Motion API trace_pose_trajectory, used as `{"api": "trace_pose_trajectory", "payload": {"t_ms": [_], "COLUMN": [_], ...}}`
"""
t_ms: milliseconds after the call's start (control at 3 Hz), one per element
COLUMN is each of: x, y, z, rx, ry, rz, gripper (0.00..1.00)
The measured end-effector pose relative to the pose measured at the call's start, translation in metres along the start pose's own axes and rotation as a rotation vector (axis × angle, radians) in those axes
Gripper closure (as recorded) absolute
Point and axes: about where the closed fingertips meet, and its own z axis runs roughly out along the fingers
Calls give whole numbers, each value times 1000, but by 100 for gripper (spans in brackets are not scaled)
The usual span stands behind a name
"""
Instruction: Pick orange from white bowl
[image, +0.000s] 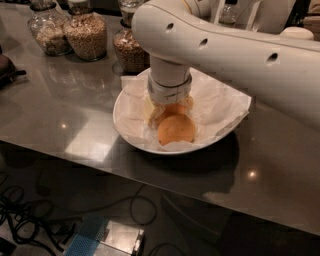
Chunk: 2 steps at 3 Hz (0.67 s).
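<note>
The bowl (142, 144) sits on the table (65, 110) near its front edge, three jars (86, 32) standing behind it to the left. The gripper (169, 106) is down inside the bowl, the orange (176, 129) lying just before it.

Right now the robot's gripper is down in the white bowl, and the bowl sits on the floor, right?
No. The camera view shows the gripper down in the white bowl, by the orange, but the bowl sits on the grey table, not the floor.

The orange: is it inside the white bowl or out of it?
Inside: the orange rests on the paper in the white bowl, right below the tool.
</note>
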Motion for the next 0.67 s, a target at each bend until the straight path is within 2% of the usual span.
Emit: {"api": "trace_pose_trajectory", "payload": {"t_ms": [333, 667], "x": [-3, -2], "y": [-19, -56], "z": [-16, -68], "rx": [-77, -204], "ry": [-55, -190], "rz": [13, 31], "gripper": [66, 89]}}
